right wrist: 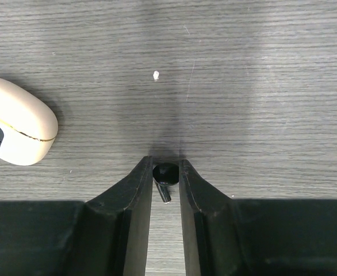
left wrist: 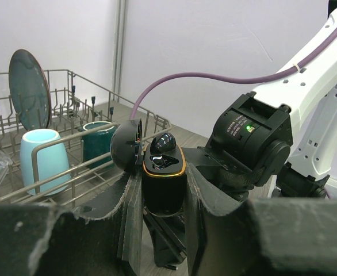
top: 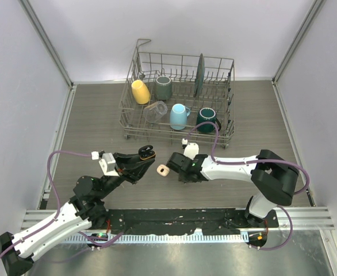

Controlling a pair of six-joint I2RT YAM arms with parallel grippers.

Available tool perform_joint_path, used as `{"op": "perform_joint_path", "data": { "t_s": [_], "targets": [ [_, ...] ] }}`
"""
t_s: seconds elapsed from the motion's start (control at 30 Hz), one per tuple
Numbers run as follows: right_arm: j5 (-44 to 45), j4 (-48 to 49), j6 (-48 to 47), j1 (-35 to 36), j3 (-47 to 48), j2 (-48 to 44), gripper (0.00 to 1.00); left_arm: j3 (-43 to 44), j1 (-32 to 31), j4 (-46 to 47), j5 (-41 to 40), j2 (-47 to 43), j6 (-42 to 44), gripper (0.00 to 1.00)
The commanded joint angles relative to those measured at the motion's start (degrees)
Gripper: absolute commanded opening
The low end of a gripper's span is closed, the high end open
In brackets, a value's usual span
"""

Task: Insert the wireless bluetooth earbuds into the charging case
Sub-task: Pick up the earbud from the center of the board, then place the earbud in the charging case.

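Earbud, tiny, black, stemmed [right wrist: 165, 184], pinched in narrow jaws of right gripper [right wrist: 165, 167]; black gold-rimmed charging case [left wrist: 164, 169] clamped upright by left gripper [left wrist: 163, 201], lid open to receive it.

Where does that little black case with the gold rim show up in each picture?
Top external: the black case sits left of centre, in the left gripper.
Left wrist: black case dead centre, lid open.
Right wrist: not in it; only a black earbud between the right gripper's fingers.
Shared landmark: the light blue mug, in top and left-wrist views.
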Motion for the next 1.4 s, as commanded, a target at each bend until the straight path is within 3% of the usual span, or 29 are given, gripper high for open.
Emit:
{"op": "perform_joint_path", "data": {
  "t_s": [0.0,0.1,0.17,0.33,0.5,0.6,0.73,0.83,1.03,1.17,1.37],
  "targets": [
    [1.68,-1.97,0.72,-0.10,0.57,0.92,0.23,0.18,0.07,2.64,-0.65,0.12,0.04,0.00],
    [2.38,-2.05,0.98,-0.10,0.57,-1.88,0.13,0.10,0.07,2.55,-0.91,-0.06,0.04,0.00],
    [3.61,-2.05,0.89,-0.02,0.48,-3.99,0.01,0.10,0.16,2.55,-1.35,-0.14,0.13,0.00],
    [8.87,-0.92,3.08,1.38,-0.31,-14.79,0.01,-0.17,0.07,3.16,-2.76,0.21,0.04,0.00],
    [26.43,4.70,4.76,8.41,-4.17,-28.50,0.01,0.01,0.16,3.60,-3.55,1.00,-0.04,0.00],
    [34.97,11.99,1.96,12.81,-6.72,-36.94,0.01,0.01,0.16,4.83,-5.65,1.70,-0.39,0.00],
    [40.61,28.99,-10.83,17.02,-10.06,-44.25,0.01,0.01,0.07,6.15,-6.27,2.93,-0.57,0.00],
    [38.33,45.94,-20.43,18.00,-12.09,-45.84,0.01,0.01,0.16,7.20,-6.19,4.16,-0.84,0.00],
    [28.25,68.38,-36.36,19.32,-12.44,-41.19,0.01,0.53,0.07,9.49,-4.25,7.50,-0.92,0.00],
    [21.13,76.69,-41.99,19.76,-11.22,-36.79,0.01,0.97,0.07,11.07,-0.57,9.61,-0.92,0.00],
    [16.36,77.57,-41.65,19.76,-8.05,-31.43,0.01,1.59,0.07,12.30,2.25,11.37,-0.13,0.00]
  ]
}}
